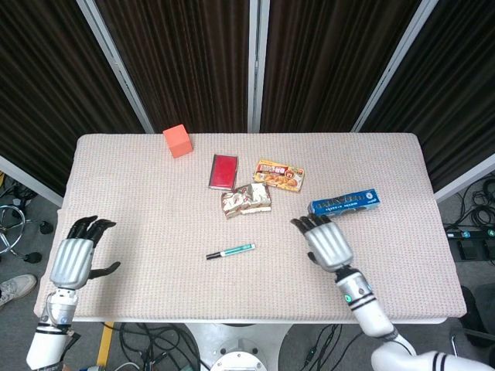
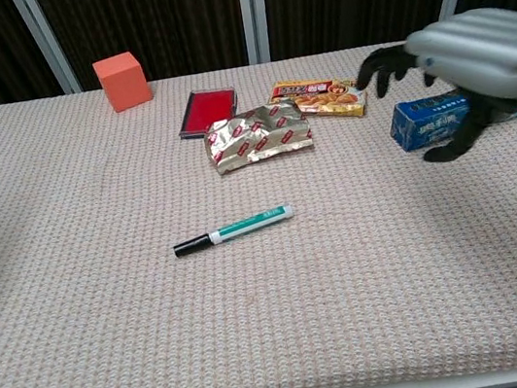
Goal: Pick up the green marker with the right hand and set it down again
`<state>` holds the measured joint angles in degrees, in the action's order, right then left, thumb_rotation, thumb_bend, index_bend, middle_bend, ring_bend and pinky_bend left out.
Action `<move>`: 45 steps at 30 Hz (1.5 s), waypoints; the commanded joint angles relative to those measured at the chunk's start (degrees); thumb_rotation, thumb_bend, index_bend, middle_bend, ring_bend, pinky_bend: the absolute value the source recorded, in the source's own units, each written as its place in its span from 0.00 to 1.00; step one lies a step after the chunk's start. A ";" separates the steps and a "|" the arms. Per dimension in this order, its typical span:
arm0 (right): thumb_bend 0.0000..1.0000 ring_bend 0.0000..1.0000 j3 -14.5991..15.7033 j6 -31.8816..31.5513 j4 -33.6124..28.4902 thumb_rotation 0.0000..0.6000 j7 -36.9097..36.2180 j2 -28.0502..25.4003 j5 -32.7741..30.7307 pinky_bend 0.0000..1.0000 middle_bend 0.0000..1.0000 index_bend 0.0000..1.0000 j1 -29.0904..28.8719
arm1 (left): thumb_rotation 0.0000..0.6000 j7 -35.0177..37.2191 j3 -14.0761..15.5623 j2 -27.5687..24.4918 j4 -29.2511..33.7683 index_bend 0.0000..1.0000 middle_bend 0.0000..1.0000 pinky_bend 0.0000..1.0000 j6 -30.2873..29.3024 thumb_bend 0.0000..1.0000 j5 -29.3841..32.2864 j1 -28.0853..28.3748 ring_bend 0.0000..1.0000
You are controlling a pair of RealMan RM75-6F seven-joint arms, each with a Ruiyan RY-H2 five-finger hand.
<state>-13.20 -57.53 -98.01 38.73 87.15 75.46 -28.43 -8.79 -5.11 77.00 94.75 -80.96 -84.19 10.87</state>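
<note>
The green marker (image 1: pixel 230 251) (image 2: pixel 234 228) with a black cap lies flat near the middle of the table, cap end to the left. My right hand (image 1: pixel 325 239) (image 2: pixel 474 61) hovers over the table to the marker's right, fingers spread and empty, well apart from it. My left hand (image 1: pixel 75 257) stays at the table's left front corner, fingers apart, holding nothing; the chest view does not show it.
A blue box (image 1: pixel 345 204) (image 2: pixel 429 121) lies just beyond the right hand. A foil packet (image 1: pixel 247 199), a yellow food box (image 1: pixel 278 175), a red case (image 1: pixel 223 171) and an orange cube (image 1: pixel 178 141) sit further back on the woven cloth (image 1: pixel 155 224).
</note>
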 commanded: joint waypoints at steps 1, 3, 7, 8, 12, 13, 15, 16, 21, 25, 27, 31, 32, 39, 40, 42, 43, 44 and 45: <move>0.05 0.36 -2.45 6.71 4.15 1.00 6.74 7.29 -7.80 0.52 0.30 0.27 -7.84 | 1.00 0.26 -0.15 -0.15 0.01 0.23 0.23 0.13 0.29 0.09 0.40 0.18 0.12; 0.05 0.45 -2.46 7.75 6.09 1.00 9.03 9.79 -9.89 0.63 0.31 0.30 -10.54 | 1.00 0.63 -0.24 -0.33 -0.15 0.23 0.23 0.13 0.55 0.09 0.71 0.33 0.12; 0.06 0.63 -1.77 8.29 8.94 1.00 13.70 12.91 -13.40 0.79 0.34 0.38 -14.42 | 1.00 1.63 -0.31 -0.34 -0.80 0.23 0.23 0.13 1.09 0.09 1.10 0.66 0.12; 0.06 0.65 -1.64 8.22 9.64 1.00 15.11 13.66 -14.86 0.80 0.34 0.38 -15.42 | 1.00 2.02 -0.33 -0.26 -1.09 0.23 0.23 0.13 1.25 0.09 1.20 0.76 0.12; 0.06 0.66 -1.39 7.34 11.72 1.00 17.75 15.82 -18.51 0.82 0.36 0.38 -18.00 | 1.00 3.30 -0.30 0.03 -2.11 0.23 0.23 0.13 1.81 0.09 1.38 1.12 0.12; 0.06 0.66 -1.32 7.11 12.35 1.00 18.00 16.43 -19.48 0.82 0.37 0.38 -18.61 | 1.00 3.59 -0.29 0.07 -2.39 0.23 0.23 0.13 1.96 0.09 1.41 1.23 0.12; 0.06 0.66 -1.02 6.98 13.41 1.00 18.07 17.37 -20.67 0.82 0.37 0.38 -19.43 | 1.00 3.96 -0.25 0.08 -2.73 0.23 0.23 0.13 2.12 0.09 1.45 1.34 0.12; 0.06 0.66 -0.79 6.97 13.97 1.00 18.06 17.84 -21.16 0.82 0.38 0.38 -19.82 | 1.00 4.17 -0.24 0.08 -2.86 0.23 0.23 0.13 2.16 0.09 1.48 1.38 0.12; 0.07 0.66 0.61 5.96 16.82 1.00 17.68 20.43 -22.44 0.82 0.41 0.42 -21.34 | 1.00 5.01 -0.09 0.07 -3.51 0.23 0.23 0.13 2.36 0.09 1.67 1.48 0.12; 0.07 0.66 1.09 5.01 19.14 1.00 16.53 22.12 -22.68 0.82 0.43 0.44 -22.02 | 1.00 5.55 0.15 0.15 -3.97 0.23 0.23 0.13 2.60 0.09 1.80 1.52 0.12; 0.07 0.66 1.31 4.70 20.35 1.00 15.81 22.89 -22.55 0.82 0.44 0.44 -22.35 | 1.00 5.82 0.28 0.23 -4.23 0.23 0.23 0.13 2.61 0.09 1.75 1.52 0.12; 0.07 0.66 1.63 4.66 21.90 1.00 14.75 23.89 -22.37 0.82 0.44 0.45 -23.05 | 1.00 6.32 0.45 0.26 -4.71 0.23 0.23 0.13 2.70 0.09 1.77 1.54 0.12; 0.07 0.66 1.65 4.61 22.34 1.00 14.37 24.22 -22.25 0.82 0.44 0.45 -23.26 | 1.00 6.47 0.49 0.26 -4.85 0.23 0.23 0.13 2.76 0.09 1.79 1.56 0.12; 0.10 0.66 1.73 4.49 24.90 1.00 12.76 26.07 -21.94 0.82 0.47 0.48 -24.33 | 1.00 7.05 0.78 0.21 -5.37 0.23 0.23 0.13 3.09 0.09 1.92 1.62 0.12; 0.12 0.66 1.75 4.53 25.28 1.00 12.60 26.32 -22.00 0.82 0.47 0.49 -24.47 | 1.00 7.17 0.82 0.22 -5.47 0.23 0.23 0.13 3.11 0.09 1.94 1.62 0.12; 0.14 0.66 1.78 4.52 25.85 1.00 12.46 26.69 -22.12 0.82 0.47 0.49 -24.68 | 1.00 7.36 0.87 0.22 -5.62 0.23 0.23 0.13 3.11 0.09 1.97 1.59 0.12; 0.14 0.66 1.79 4.46 26.11 1.00 12.41 26.88 -22.17 0.82 0.47 0.49 -24.76 | 1.00 7.46 0.90 0.21 -5.68 0.23 0.23 0.13 3.10 0.09 1.96 1.58 0.12; 0.15 0.66 1.81 4.37 26.44 1.00 12.36 27.11 -22.23 0.82 0.47 0.49 -24.87 | 1.00 7.57 0.90 0.22 -5.77 0.23 0.23 0.13 3.11 0.09 1.98 1.59 0.12; 0.15 0.66 1.80 4.33 26.67 1.00 12.36 27.26 -22.30 0.82 0.48 0.49 -24.95 | 1.00 7.61 0.89 0.25 -5.83 0.23 0.23 0.13 3.12 0.09 2.00 1.61 0.12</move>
<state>-11.41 -53.15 -71.46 51.13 114.29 53.23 -53.29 -1.18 -4.21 77.24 88.92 -77.84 -82.19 12.48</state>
